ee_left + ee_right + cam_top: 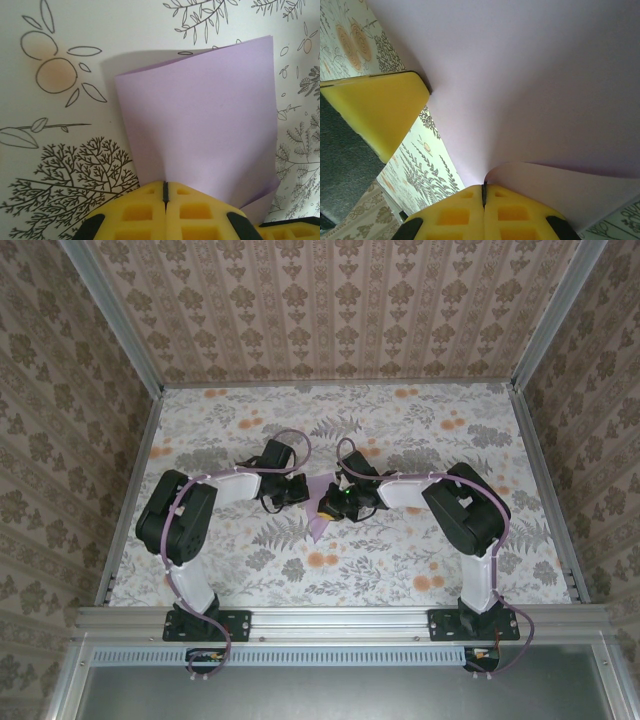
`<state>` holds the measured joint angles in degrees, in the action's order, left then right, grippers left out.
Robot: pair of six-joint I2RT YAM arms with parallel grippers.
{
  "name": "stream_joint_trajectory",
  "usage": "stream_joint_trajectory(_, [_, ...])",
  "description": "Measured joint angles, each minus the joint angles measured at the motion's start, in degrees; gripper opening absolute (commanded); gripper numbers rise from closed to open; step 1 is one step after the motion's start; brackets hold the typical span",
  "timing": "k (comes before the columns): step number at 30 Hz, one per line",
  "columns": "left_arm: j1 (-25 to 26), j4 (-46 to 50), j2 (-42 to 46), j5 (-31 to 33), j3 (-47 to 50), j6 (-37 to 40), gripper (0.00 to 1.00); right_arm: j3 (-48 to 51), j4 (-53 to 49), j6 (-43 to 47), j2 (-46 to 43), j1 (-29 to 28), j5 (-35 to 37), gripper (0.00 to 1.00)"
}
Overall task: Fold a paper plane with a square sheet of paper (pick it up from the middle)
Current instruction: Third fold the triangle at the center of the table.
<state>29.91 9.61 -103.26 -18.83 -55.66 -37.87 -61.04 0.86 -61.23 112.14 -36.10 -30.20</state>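
Note:
The lilac-purple sheet of paper (322, 523) is held off the table at its middle, between the two arms. My left gripper (166, 186) is shut on one edge, and the sheet (200, 115) curves away from the jaws, folded over loosely with both layers showing at the far end. My right gripper (483, 189) is shut on the paper (530, 75) too, where a curled lower layer meets the jaws. In the top view the left gripper (300, 490) and right gripper (331, 502) nearly touch. A yellow finger (375, 115) of the left gripper shows in the right wrist view.
The floral-patterned table (400, 560) lies under the paper. Patterned walls (330, 310) and metal frame posts close in the back and sides. The arm bases (205, 620) sit on the near rail.

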Motion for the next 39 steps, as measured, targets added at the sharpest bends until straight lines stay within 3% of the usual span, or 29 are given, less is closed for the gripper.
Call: stream_joint_trajectory(39, [0.07,-0.15,-0.04,-0.04,-0.02,0.0,0.04,0.0,-0.07,-0.04,0.48,-0.17,0.48,0.1])
